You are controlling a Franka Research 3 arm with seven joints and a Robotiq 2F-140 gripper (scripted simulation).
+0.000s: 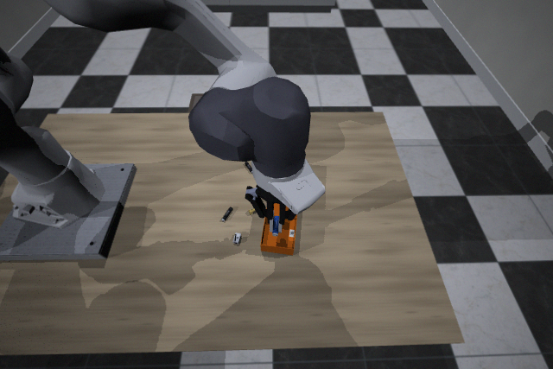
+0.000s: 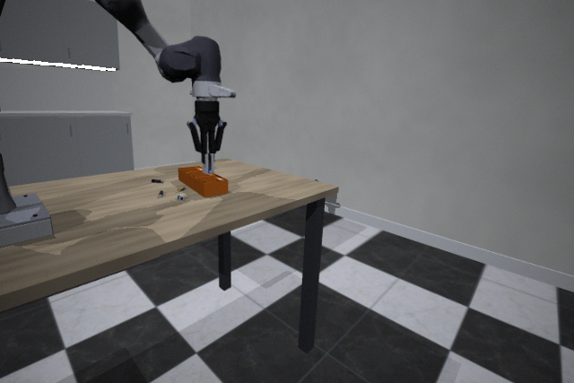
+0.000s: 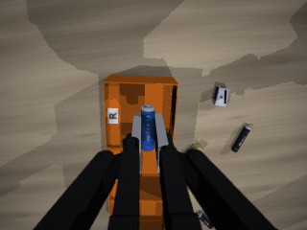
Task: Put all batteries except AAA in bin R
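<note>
My gripper point(image 1: 276, 227) point(image 2: 208, 169) point(image 3: 148, 125) is shut on a blue battery point(image 1: 276, 222) point(image 3: 148, 136), pointing down over the orange bin marked R point(image 1: 276, 250) point(image 2: 215, 187) point(image 3: 141, 80). The battery is above the bin's inside, between its walls in the wrist view. The R label point(image 3: 112, 116) faces up on one side. A dark battery-like cylinder point(image 1: 226, 213) point(image 2: 160, 194) point(image 3: 241, 138) lies on the table. Another small dark cylinder point(image 1: 248, 167) point(image 2: 157, 180) point(image 3: 205, 219) lies farther back. Their sizes cannot be read.
A small silver-grey block point(image 1: 238, 238) point(image 2: 181, 196) point(image 3: 221, 96) and a small yellow thing point(image 1: 251, 212) point(image 2: 180, 189) point(image 3: 197, 147) lie beside the bins. More orange compartments adjoin bin R, largely hidden by the gripper. The robot base point(image 1: 117, 177) stands at the left.
</note>
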